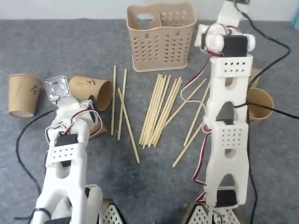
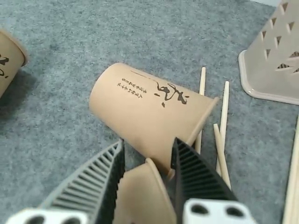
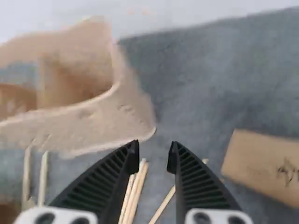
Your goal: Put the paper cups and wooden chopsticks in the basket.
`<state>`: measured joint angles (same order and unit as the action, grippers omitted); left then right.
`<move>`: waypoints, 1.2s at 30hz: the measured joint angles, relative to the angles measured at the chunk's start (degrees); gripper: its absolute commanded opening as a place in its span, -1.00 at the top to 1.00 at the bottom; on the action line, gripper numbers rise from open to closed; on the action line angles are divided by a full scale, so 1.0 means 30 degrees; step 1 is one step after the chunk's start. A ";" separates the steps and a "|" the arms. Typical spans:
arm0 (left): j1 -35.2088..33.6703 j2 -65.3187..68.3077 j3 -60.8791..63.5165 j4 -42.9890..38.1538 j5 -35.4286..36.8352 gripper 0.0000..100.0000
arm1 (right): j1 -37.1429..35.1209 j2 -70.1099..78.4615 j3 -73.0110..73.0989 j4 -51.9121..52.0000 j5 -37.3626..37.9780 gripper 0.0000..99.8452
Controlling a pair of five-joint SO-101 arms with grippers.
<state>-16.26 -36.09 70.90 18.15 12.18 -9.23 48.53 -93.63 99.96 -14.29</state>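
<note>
A tan paper cup (image 2: 149, 112), printed with dark brush script too stylised to read, lies on its side on the grey, felt-like counter (image 1: 60, 42). Beside it, slim pale wooden chopsticks (image 1: 159, 109) lie scattered in front of the beige perforated plastic basket (image 1: 161, 46). The left pincer (image 2: 147, 144) sits low by that cup and above a second cup (image 2: 140, 196), its ribbed black jaws parted and empty. The right arm stretches towards the basket, its right pincer (image 3: 153, 151) narrowly parted and empty above some chopsticks.
</note>
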 measured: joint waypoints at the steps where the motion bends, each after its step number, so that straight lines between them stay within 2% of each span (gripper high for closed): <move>1: 0.0000 0.0000 0.0000 0.0000 0.0000 0.68 | -0.0557 -0.0498 0.0000 0.0176 0.0176 0.76; 7: 0.0000 0.0000 0.0000 0.0000 0.0000 0.68 | -0.3927 -0.2374 0.0000 0.0059 0.1582 0.76; 13: 0.0000 0.0000 0.0000 0.0000 0.0000 0.68 | -0.6183 -0.1612 -0.0029 -0.3253 0.5685 0.76; 17: 0.0000 0.0000 0.0000 0.0000 0.0000 0.68 | -0.6095 0.0645 0.0000 -0.5744 0.6623 0.76; 26: 0.0000 0.0000 0.0000 0.0000 0.0000 0.68 | -0.5509 0.2960 0.0000 -0.9260 0.6681 0.76; 32: 0.0000 0.0000 0.0000 0.0000 0.0000 0.68 | -0.4952 0.3897 -0.0029 -0.9143 0.6154 0.76; 36: 0.0000 0.0000 0.0000 0.0000 -0.0557 0.68 | -0.4894 0.3868 -0.0586 -0.7179 0.5509 0.76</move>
<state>-16.26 -36.09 70.90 18.15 10.51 -23.91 60.13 -95.38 78.42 2.24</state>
